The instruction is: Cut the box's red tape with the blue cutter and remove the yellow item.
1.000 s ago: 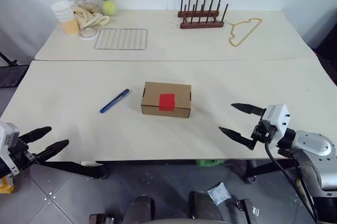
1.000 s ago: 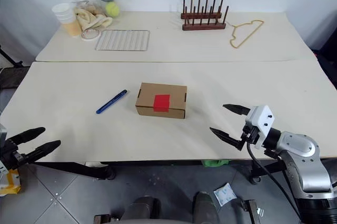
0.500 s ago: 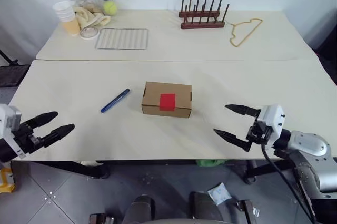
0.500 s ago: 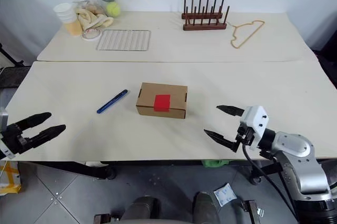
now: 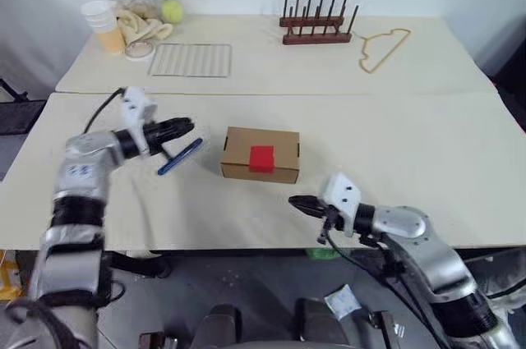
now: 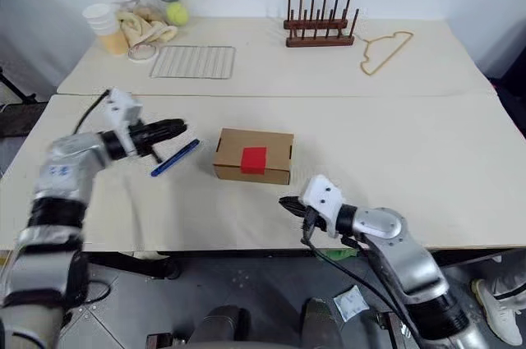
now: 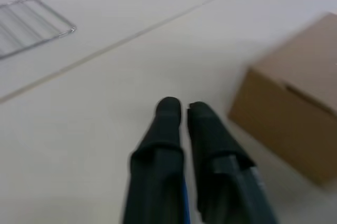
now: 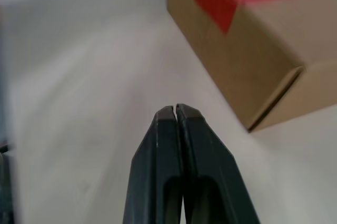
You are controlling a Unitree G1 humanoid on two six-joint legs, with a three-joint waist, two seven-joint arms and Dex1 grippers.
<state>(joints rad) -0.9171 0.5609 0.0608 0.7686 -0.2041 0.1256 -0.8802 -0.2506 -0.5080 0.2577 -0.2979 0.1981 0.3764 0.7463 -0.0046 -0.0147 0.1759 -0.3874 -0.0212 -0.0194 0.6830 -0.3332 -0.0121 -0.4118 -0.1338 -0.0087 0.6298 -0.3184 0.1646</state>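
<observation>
- My left hand (image 5: 182, 127) is pinched shut on nothing, hovering just above the blue cutter (image 5: 179, 157).
- Cutter lies left of the box (image 5: 260, 154), slanting near-left to far-right.
- Right hand (image 5: 297, 202) shut too, empty, near side of box.

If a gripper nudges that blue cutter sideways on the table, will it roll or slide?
The blue cutter looks slim and pen-shaped, lying flat on the smooth table, so a sideways nudge would probably roll it. It appears rigid and likely light, so it may skid or spin easily. A lengthwise push would more likely slide it.
</observation>
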